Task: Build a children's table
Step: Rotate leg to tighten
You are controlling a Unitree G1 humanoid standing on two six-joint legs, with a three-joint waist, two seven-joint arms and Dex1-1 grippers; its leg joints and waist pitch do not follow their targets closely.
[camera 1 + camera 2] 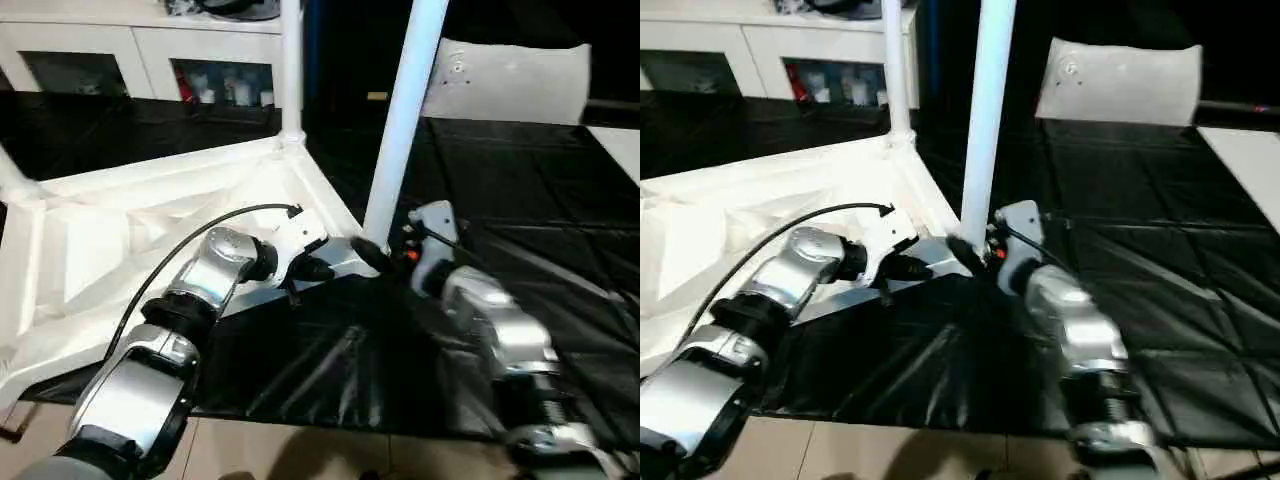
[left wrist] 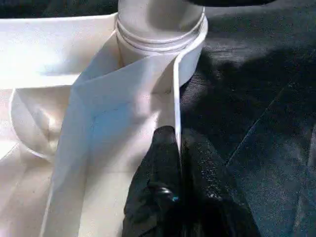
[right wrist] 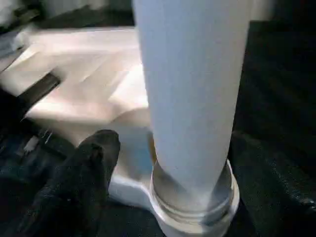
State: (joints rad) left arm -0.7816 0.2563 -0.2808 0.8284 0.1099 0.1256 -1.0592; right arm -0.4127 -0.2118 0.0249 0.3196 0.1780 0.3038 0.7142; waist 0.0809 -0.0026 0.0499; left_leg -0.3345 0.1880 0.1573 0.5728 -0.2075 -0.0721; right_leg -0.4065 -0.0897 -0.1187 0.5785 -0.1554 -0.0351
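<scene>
Two silver forearms reach forward over the black, creased surface (image 1: 520, 180). The left gripper (image 2: 175, 163) pinches the thin rim of the upturned white table (image 1: 120, 240) (smooth plastic, ribbed underside). The right gripper (image 1: 375, 255), fingers spread, flanks the near leg (image 1: 405, 110), a round tube upright in its corner socket. Beyond stands another leg (image 1: 291, 65).

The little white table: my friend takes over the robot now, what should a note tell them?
Left gripper: fingers shut on the rim of the upside-down table.
Right gripper: fingers open beside the near leg, not holding it.
Done: near leg stands in its corner socket; a far leg is up too.
Left: other corners can't be checked from here; look, then fit any missing legs.
</scene>
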